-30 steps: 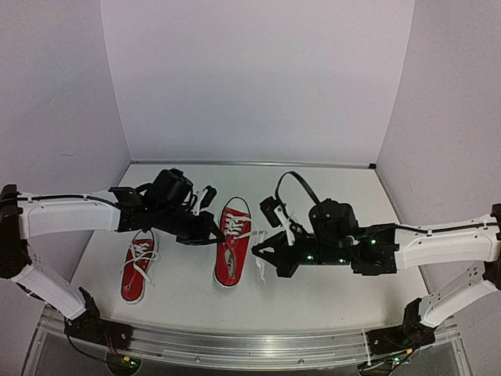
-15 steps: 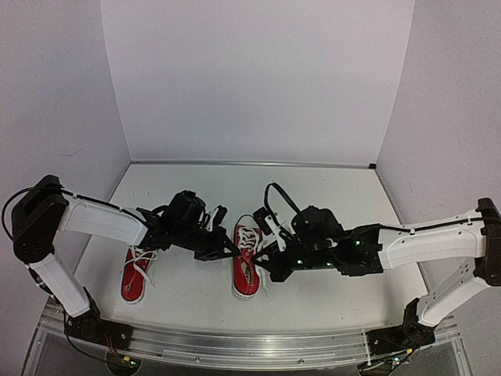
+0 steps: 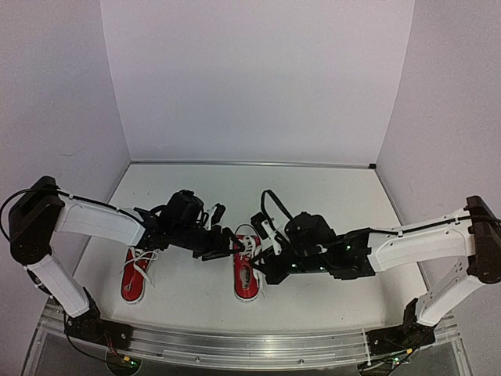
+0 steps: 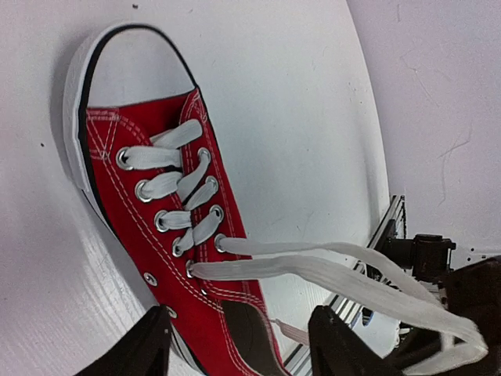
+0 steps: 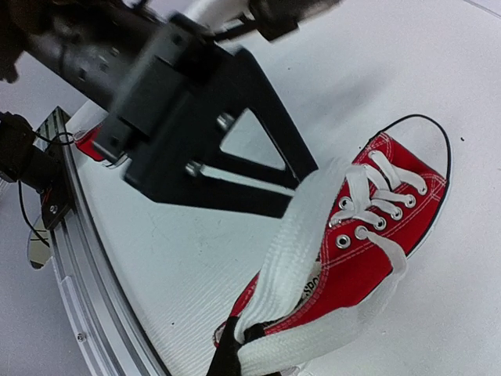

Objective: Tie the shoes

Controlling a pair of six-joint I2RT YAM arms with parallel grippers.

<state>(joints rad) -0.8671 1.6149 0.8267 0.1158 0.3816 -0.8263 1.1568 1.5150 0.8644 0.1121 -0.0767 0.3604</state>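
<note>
1. Currently I judge the step in hand to be the start of the knot on the middle shoe [image 3: 246, 276]. Both free laces [image 4: 313, 266] are drawn out sideways from the top eyelets and are not yet crossed or looped.
2. My right pincer [image 5: 239, 356] looks clamped on those laces: in its wrist view the wide white bands run from the shoe into its tips and bunch there.
3. My left pincer [image 4: 244, 345] is apart and holds nothing. Its fingers [image 4: 149, 348] straddle the heel end of the shoe, with the toe cap pointing away from it.
4. The shoe lies sole-down on the tabletop [image 3: 329, 196], between the two pincers and just beside each.
5. The other shoe [image 3: 135, 276] sits apart from both pincers, partly under the left arm, with its laces loose.
6. Next, as I see it, the left pincer should close on one band near the eyelets so the ends can be parted and crossed. That calls for picking a single band, since the two run close together, and for not dragging the shoe.
</note>
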